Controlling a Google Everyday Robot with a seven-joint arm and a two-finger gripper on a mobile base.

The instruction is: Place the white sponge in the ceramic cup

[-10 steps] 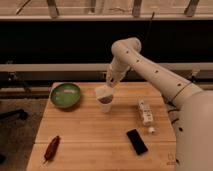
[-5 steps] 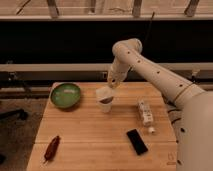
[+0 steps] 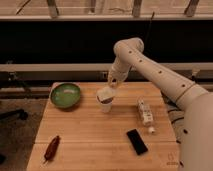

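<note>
The white sponge (image 3: 106,93) sits tilted in the mouth of the white ceramic cup (image 3: 105,105), which stands upright on the wooden table (image 3: 95,135) near its back middle. My gripper (image 3: 113,85) is just above and to the right of the sponge, at its upper edge. The white arm comes in from the right. The gripper does not hold the sponge.
A green bowl (image 3: 65,95) stands at the table's back left. A red pepper-like object (image 3: 51,148) lies at the front left. A black phone (image 3: 136,141) lies at the front right, and a white packet (image 3: 145,111) lies to the right of the cup.
The gripper has shifted slightly to the right above the cup. The sponge has shifted slightly and the cup stays in the same place.
</note>
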